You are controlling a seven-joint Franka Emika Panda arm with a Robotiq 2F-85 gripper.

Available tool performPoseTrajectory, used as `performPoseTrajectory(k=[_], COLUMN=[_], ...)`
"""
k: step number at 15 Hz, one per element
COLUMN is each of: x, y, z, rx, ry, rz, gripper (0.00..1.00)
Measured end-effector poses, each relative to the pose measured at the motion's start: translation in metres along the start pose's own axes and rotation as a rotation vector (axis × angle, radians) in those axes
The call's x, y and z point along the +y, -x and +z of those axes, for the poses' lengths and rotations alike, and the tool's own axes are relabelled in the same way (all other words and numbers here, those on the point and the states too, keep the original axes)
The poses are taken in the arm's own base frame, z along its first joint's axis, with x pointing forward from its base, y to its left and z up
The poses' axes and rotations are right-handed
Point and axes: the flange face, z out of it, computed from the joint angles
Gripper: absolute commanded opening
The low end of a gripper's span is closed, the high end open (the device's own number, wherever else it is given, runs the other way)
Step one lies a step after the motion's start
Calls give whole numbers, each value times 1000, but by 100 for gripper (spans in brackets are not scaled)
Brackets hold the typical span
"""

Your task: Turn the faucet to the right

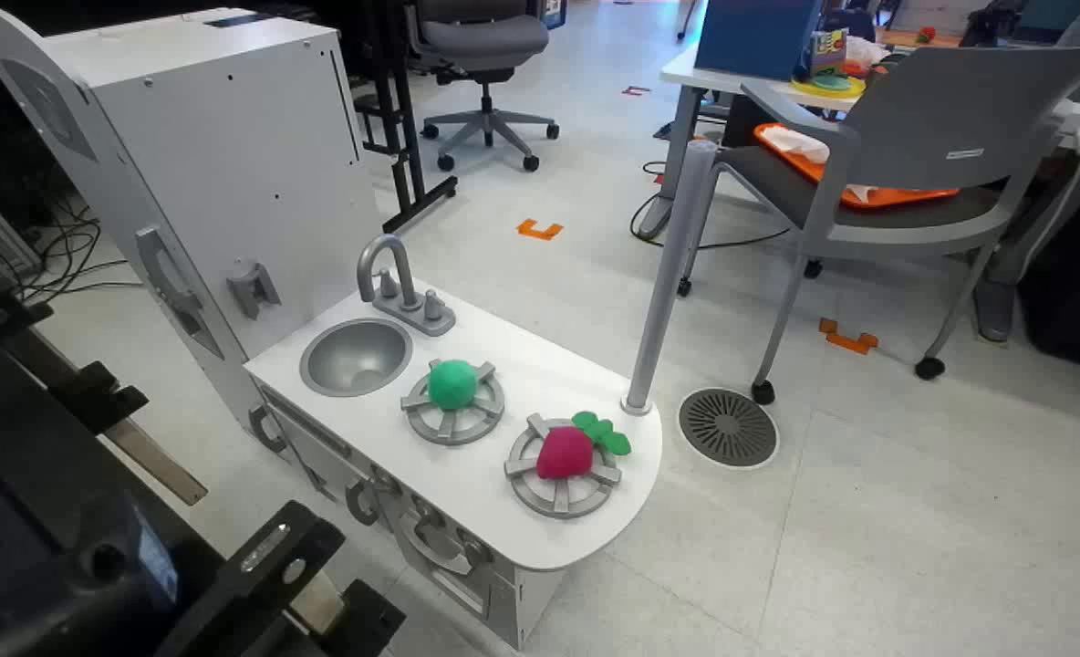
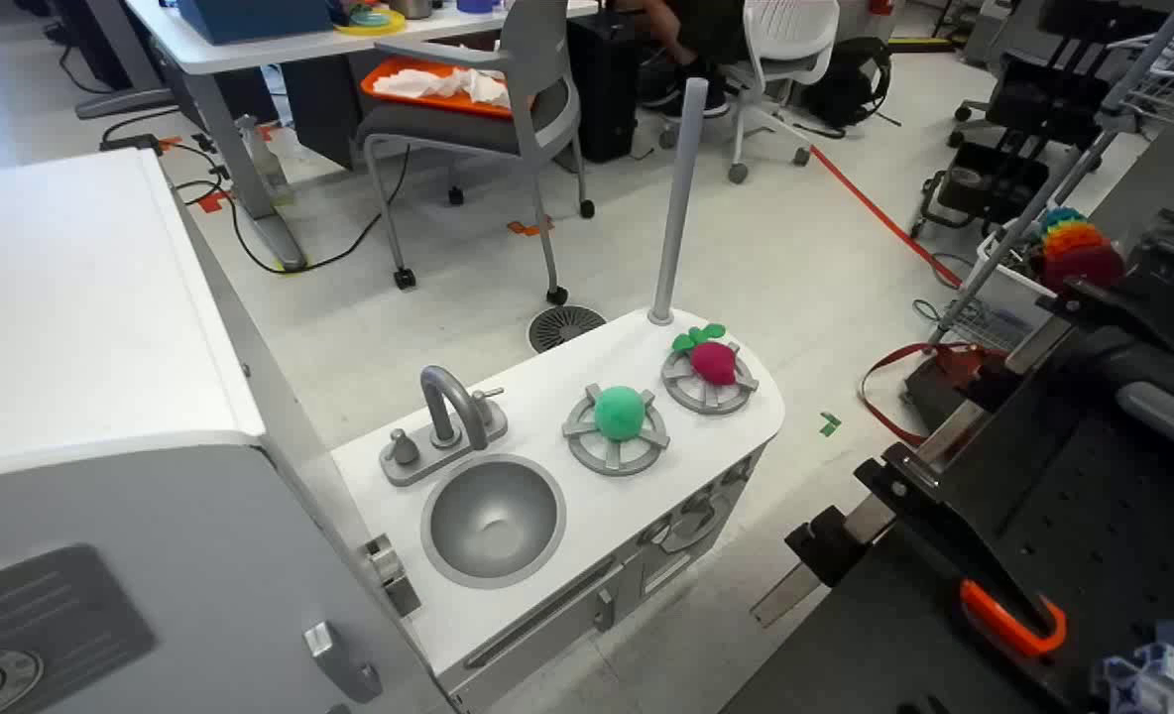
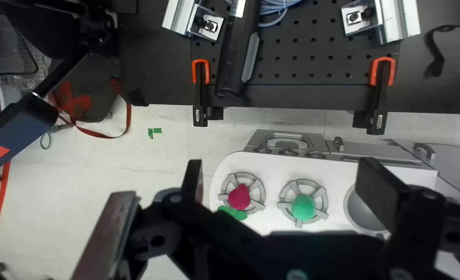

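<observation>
The faucet is a small grey-silver tap with an arched spout and two small handles on a short base. It stands at the back edge of the white toy-kitchen counter, behind the round sink, in both exterior views [image 1: 405, 274] [image 2: 460, 399]. Its spout points over the sink basin [image 1: 321, 383]. In the wrist view my gripper [image 3: 286, 186] is open and empty, with its fingers wide apart, high above the counter. The right finger covers part of the sink there. The faucet is mostly or wholly hidden behind the gripper in that view. My gripper is not seen in the exterior views.
A green ball [image 2: 619, 413] and a crimson toy vegetable [image 2: 713, 364] with green leaves rest on the burner rings. A grey post [image 1: 672, 274] rises at the counter's end. A tall white toy fridge [image 1: 230, 146] stands beside the sink. A black table with clamps [image 3: 377, 97] is in front.
</observation>
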Motion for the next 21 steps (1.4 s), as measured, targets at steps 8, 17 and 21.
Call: performPoseTrajectory(k=[8, 17, 21], x=[-1, -82, -124], y=[-2, -121, -183], z=[3, 59, 102], rx=[-8, 33, 76], ry=[0, -23, -24], rz=[3, 125, 125], gripper=[100, 100, 100])
